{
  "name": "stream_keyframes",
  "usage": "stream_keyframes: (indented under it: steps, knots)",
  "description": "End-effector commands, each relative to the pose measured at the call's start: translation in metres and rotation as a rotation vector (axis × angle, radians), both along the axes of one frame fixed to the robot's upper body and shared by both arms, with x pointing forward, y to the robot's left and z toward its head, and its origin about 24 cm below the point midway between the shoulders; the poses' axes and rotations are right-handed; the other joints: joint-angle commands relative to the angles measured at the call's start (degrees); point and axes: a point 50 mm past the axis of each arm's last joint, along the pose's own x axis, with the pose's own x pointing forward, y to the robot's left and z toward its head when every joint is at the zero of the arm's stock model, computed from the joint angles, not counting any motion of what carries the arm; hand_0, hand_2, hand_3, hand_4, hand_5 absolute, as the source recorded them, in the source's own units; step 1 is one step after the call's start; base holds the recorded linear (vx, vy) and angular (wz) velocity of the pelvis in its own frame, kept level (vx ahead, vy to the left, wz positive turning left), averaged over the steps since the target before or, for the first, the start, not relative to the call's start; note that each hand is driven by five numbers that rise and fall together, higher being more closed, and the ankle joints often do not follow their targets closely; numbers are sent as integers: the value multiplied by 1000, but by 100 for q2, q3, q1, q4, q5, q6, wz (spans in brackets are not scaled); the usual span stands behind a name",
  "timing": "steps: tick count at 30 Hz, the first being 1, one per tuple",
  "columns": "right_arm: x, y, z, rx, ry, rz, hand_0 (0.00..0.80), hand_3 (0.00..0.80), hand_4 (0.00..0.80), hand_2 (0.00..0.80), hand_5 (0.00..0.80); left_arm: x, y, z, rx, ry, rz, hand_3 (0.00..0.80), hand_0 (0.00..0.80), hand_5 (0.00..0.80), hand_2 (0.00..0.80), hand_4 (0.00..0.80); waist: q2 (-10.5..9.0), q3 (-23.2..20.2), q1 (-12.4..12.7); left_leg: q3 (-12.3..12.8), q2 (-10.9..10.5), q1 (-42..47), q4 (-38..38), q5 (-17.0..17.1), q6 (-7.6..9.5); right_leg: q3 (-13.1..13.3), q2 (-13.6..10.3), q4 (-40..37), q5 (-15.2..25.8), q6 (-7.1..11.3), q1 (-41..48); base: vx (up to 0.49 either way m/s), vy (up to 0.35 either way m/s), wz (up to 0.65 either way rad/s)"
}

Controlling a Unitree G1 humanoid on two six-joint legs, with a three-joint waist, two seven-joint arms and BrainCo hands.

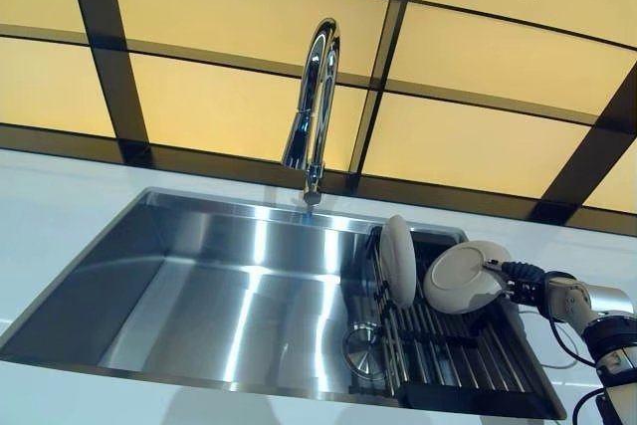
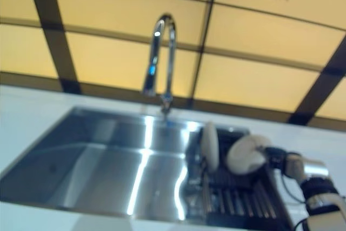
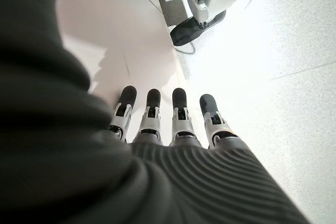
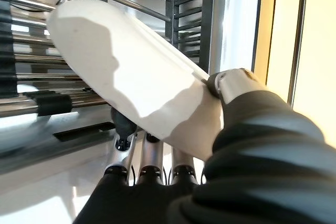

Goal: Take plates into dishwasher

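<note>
yellow panelled wall (image 1: 229,97), white counter (image 1: 60,206)

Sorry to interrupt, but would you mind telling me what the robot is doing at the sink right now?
The robot's right hand is gripping a white plate by its rim, thumb on one face and fingers behind, holding it tilted over the dark drying rack at the right end of the steel sink. A second white plate stands upright in the rack. The left hand hangs idle, fingers straight, over the floor.

White plates (image 1: 464,278) — black rack (image 1: 453,360), steel-grey sink (image 1: 209,286), yellow wall (image 1: 229,106).
</note>
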Motion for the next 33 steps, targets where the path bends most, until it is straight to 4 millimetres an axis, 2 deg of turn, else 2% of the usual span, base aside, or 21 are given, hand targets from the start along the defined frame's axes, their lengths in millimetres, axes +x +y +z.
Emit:
stream_keyframes:
  steps: [1, 14, 22, 33]
  knots:
    - [21, 19, 37, 1, -182, 47, 800, 800, 800, 800, 800, 24, 0, 6, 16, -43, -62, 0, 0, 0, 0, 0, 56, 21, 246, -15, -108, 88, 57, -515, 160, -227, -125, 331, -171, 520, 22, 0, 0, 0]
    - [22, 21, 74, -61, -390, 15, 800, 800, 800, 800, 800, 23, 0, 7, 12, -51, -46, 0, 0, 0, 0, 0, 63, 33, 153, -11, -111, 65, 57, -515, 159, -173, -122, 332, -165, 522, -15, 0, 0, 0]
    - [20, 22, 97, -196, -492, 10, 800, 800, 800, 800, 800, 21, 0, 6, 11, -53, -36, 0, 0, 0, 0, 0, 43, 7, 95, 13, -114, 62, 61, -527, 173, -135, -114, 327, -169, 522, -23, 0, 0, 0]
    - [15, 21, 118, -353, -562, -21, 800, 800, 800, 800, 800, 21, -2, 5, 9, -58, -28, 0, 0, 0, 0, 0, 49, -2, 75, 7, -116, 45, 61, -528, 186, -120, -124, 327, -184, 525, -26, 0, 0, 0]
